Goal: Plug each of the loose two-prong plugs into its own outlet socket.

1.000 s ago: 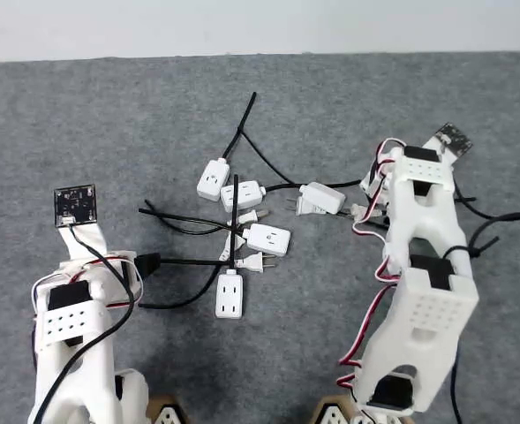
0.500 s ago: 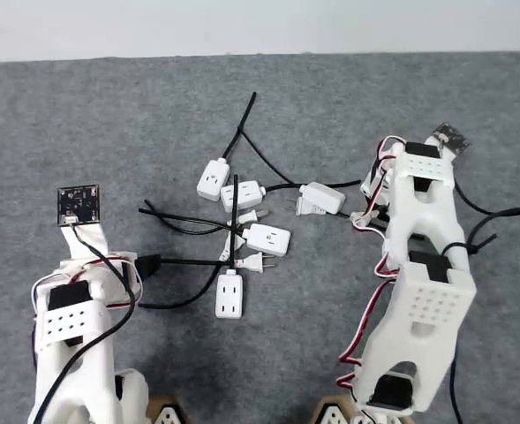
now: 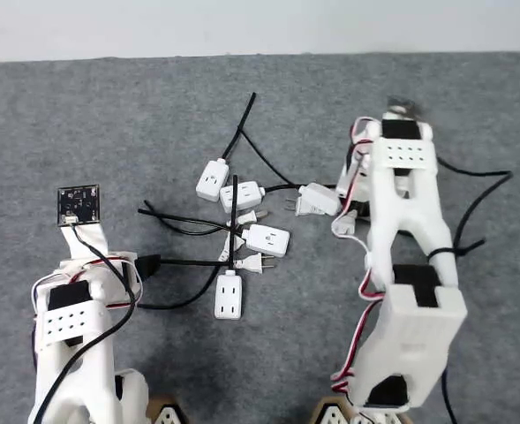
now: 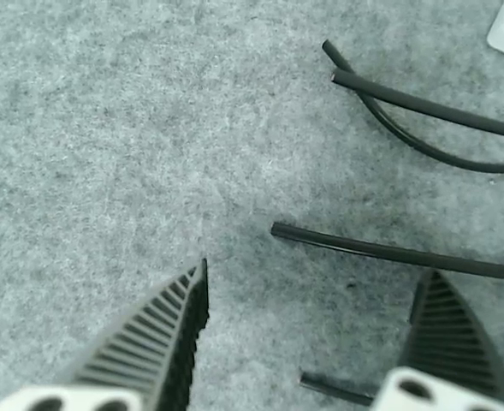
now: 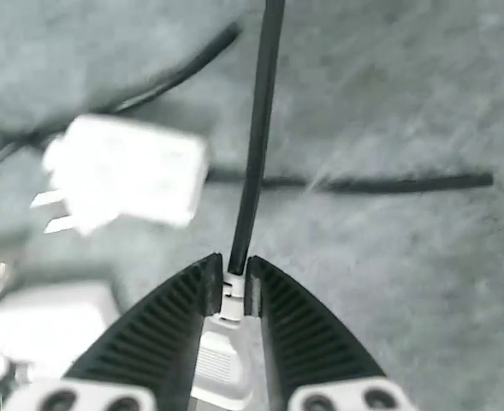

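White two-prong plug (image 3: 320, 199) just at 9 o'clock of the right claw (image 5: 228, 267)
It lies flat, prongs toward 9 o'clock facing an outlet socket (image 3: 243, 194). The nearer right claw is clamped on a white cord end (image 5: 221, 360). The left claw (image 4: 316, 272) gapes wide, well apart at 8 o'clock.

Middle: white sockets (image 3: 229, 294) and black cables (image 3: 189, 261) crowd together (cords crossing).
Far left: open grey mat (image 3: 65, 115).

The high camera looks down at a slant on the tabletop (image 3: 83, 115) from far above the white plug (image 3: 320, 200). The right wrist camera sits close over that plug, past the right pincer (image 5: 234, 259) and held plug (image 5: 223, 347). The left wrist camera sits low over black cords (image 4: 388, 250) farther off, past the left pincer (image 4: 317, 267).
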You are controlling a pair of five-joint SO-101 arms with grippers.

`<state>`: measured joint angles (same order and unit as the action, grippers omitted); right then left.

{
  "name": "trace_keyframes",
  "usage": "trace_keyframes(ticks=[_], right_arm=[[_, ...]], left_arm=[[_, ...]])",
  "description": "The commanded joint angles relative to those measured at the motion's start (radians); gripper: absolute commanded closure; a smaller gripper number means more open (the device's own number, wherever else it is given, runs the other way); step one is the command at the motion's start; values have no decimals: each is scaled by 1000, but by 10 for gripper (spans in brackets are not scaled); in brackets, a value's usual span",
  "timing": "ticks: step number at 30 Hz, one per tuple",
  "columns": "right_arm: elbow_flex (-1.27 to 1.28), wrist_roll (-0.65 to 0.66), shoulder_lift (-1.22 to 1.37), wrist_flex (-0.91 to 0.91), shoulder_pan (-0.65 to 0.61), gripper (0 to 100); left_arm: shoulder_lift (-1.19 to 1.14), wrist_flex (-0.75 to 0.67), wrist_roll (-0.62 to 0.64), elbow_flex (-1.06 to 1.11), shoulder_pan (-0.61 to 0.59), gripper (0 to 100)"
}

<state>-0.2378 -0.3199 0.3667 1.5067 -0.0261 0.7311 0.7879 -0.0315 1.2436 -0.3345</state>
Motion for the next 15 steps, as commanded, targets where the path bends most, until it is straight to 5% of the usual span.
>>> trace_keyframes(ticks=[1,9,15], right_arm=[[-26,63,-120,44,-39,991],[442,164,-414,-160,-168,991],[824,259,-564,-414,-154,991]], left_arm=[[-2,-21,-9,-2,9,636],[-2,-37,-9,-1,9,636],[-2,-37,-9,-1,9,636]])
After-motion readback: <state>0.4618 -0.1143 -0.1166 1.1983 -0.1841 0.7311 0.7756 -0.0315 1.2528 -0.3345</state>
